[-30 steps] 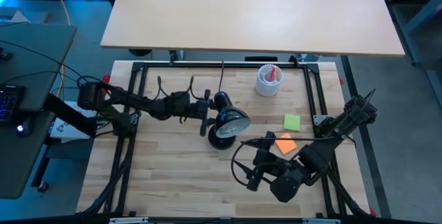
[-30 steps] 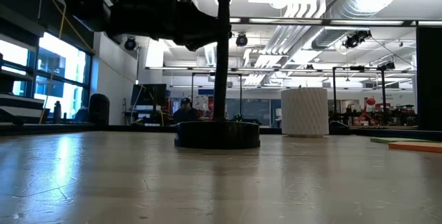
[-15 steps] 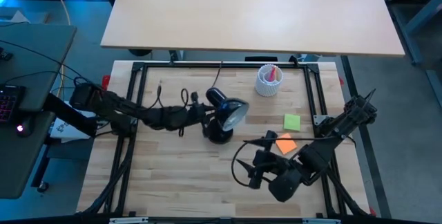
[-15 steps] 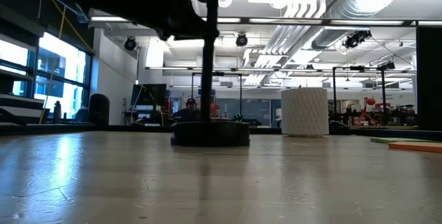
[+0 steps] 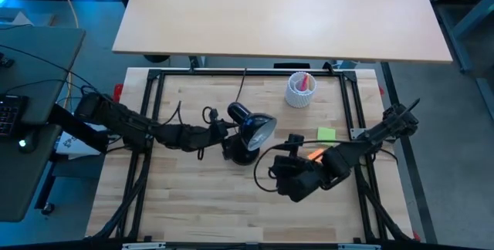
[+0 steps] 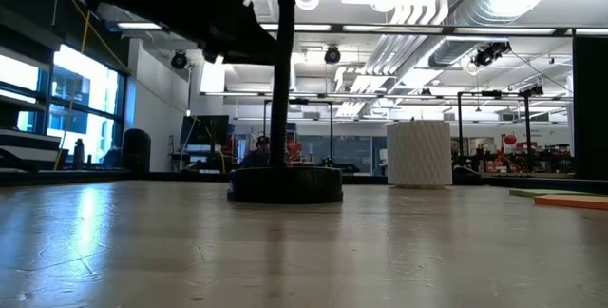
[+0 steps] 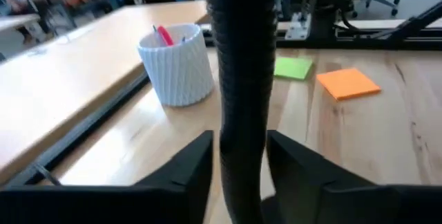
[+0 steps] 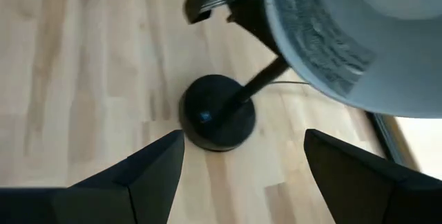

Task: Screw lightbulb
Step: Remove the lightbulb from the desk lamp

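Table (image 5: 193, 196) | left gripper (image 7: 238, 158) straddles lamp neck (image 7: 242, 79) | right gripper (image 8: 238, 158) spread, empty

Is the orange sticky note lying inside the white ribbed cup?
No, the flat orange sticky note lies on the wooden table, apart from the white ribbed cup.

The left arm stretches well above the table from its left edge, its tool (image 7: 238, 175) with dark fingers (image 7: 186, 175) straddling a black ribbed stem. The right arm folds inward, its tool (image 8: 238, 175) spread wide, holding nothing.
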You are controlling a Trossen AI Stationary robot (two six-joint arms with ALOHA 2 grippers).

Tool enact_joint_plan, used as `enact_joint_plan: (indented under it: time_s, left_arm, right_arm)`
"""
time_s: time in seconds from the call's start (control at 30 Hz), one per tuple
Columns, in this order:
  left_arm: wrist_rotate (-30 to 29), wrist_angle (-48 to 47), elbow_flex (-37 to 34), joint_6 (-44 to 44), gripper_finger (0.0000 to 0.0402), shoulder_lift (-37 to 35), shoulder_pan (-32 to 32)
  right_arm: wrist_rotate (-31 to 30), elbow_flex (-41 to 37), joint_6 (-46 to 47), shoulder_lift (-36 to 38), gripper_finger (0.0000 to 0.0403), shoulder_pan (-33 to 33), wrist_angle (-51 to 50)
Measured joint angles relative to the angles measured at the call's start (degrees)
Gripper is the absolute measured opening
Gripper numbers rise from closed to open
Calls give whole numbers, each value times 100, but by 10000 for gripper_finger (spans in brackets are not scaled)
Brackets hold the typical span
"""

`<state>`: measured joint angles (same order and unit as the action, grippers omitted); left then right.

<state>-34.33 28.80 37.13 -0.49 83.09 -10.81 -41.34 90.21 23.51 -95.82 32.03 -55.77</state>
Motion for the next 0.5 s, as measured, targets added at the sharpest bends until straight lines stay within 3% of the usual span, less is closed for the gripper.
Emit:
enact_joint_plan:
  time_s: [0.27, 0.5]
  left_arm:
    - [331, -1213, 1, -243, 229, -981, -88]
    - [335, -2057, 6, -43, 251, -2034, -164]
  right_arm:
    - [258, -665, 817, 3, 298, 272, 205]
    - [-72, -1264, 1961, 66, 298, 819, 225]
